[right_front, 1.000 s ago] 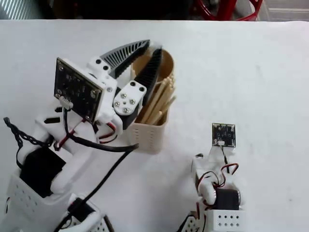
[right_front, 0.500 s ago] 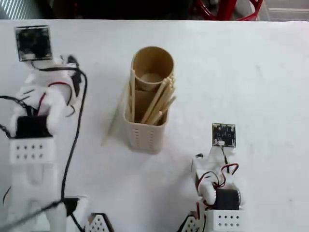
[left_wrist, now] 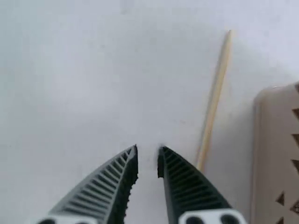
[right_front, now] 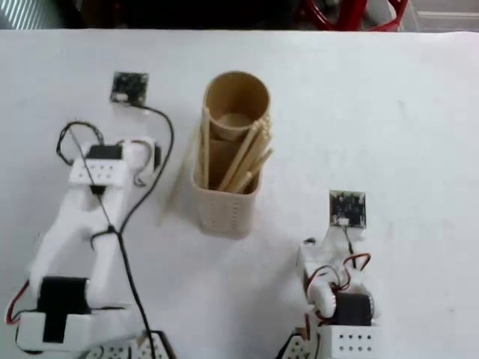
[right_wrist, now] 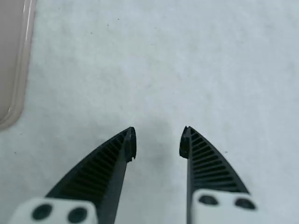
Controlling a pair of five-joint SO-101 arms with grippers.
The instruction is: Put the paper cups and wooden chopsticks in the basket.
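A loose wooden chopstick (left_wrist: 212, 100) lies on the table (left_wrist: 70, 70) just beside the left gripper (left_wrist: 147, 149), whose jaws are slightly parted and empty. It is next to the basket (right_front: 224, 206) holding paper cups (right_front: 236, 93). The right gripper (right_wrist: 157, 135) is partly open.

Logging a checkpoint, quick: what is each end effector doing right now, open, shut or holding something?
Left end effector: open slightly, holding nothing; a chopstick lies beside it.
Right end effector: open, holding nothing.

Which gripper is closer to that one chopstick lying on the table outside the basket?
Left. The left gripper hangs right beside the loose chopstick, near one end of it. The right gripper is over bare table on the other side of the basket.
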